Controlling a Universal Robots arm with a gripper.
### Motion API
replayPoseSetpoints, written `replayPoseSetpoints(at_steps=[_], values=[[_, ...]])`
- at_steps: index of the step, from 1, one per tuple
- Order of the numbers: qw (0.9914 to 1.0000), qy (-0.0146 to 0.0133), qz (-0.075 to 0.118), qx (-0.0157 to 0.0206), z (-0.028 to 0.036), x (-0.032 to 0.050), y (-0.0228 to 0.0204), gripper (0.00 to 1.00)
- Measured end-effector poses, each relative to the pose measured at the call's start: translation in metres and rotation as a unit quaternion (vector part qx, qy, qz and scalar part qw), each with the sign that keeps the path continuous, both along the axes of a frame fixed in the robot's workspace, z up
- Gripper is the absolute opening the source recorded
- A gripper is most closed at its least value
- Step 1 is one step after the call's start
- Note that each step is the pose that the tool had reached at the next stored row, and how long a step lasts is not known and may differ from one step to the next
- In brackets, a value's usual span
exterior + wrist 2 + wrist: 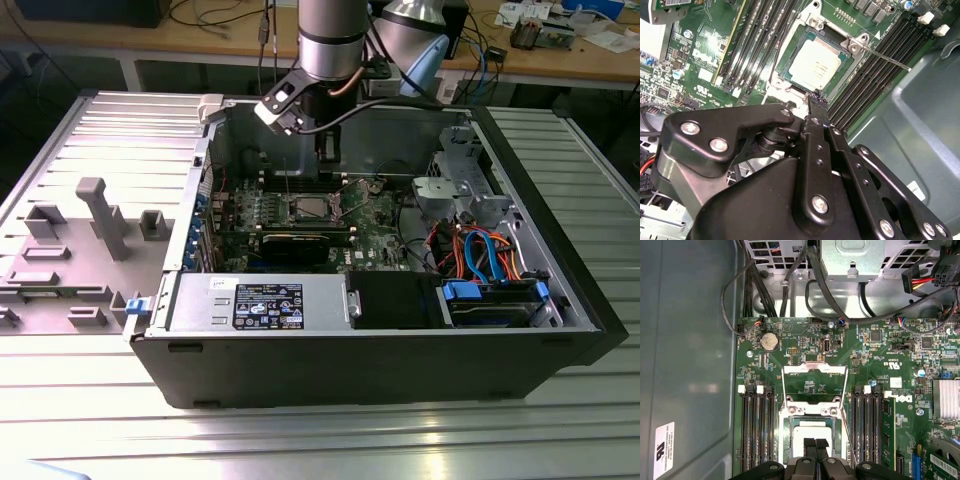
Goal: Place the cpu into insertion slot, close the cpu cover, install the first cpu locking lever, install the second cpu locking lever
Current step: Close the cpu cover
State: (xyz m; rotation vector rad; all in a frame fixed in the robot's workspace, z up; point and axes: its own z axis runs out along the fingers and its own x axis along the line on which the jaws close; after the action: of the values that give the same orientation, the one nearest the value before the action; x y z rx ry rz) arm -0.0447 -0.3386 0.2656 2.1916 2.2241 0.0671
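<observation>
Placement looks done: cpu (816, 64) sits in insertion slot (787, 415), cpu cover (815, 370) folded open, gripper (817, 102) pressed together, empty, at its edge.

Bright, even light from above fills the exterior view. The ribbed table (100, 420) throws white glare along its near part. Inside the case (350, 370) it is dimmer, and the board (385, 225) lies in soft shadow under the arm (330, 40). In the second wrist view the cpu (815, 65) shines pale, and the black gripper (816, 102) shows small glints on its screws. In the first wrist view a faint bright patch lies on the grey case wall (690, 365).
</observation>
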Motion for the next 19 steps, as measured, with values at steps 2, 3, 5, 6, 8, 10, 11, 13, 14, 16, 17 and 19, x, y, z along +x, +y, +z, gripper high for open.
replayPoseSetpoints(at_steps=[2,3,5,6,8,10,11,13,14,16,17,19], values=[[1.0,0.0,0.0,0.0,0.0,0.0005,0.0,0.11],[1.0,0.0,0.0,0.0,0.0,0.0007,0.0,0.11],[1.0,0.0,0.0,0.0,0.0,0.0011,0.0,0.11],[1.0,0.0,0.0,0.0,0.0,0.0012,0.0,0.11],[1.0,0.0,0.0,0.0,0.0,0.0015,0.0,0.11],[1.0,0.0,0.0,0.0,0.0,0.0019,0.0,0.11],[1.0,0.0,0.0,0.0,0.0,0.0021,0.0,0.11],[1.0,0.0,0.0,0.0,0.0,0.0025,0.0,0.11],[1.0,0.0,0.0,0.0,0.0,0.0027,0.0,0.11],[1.0,0.0,0.0,0.0,0.0,0.0033,0.0,0.11],[1.0,0.0,0.0,0.0,0.0,0.0034,0.0,0.11],[1.0,0.0,0.0,0.0,0.0,0.0043,0.0,0.11]])
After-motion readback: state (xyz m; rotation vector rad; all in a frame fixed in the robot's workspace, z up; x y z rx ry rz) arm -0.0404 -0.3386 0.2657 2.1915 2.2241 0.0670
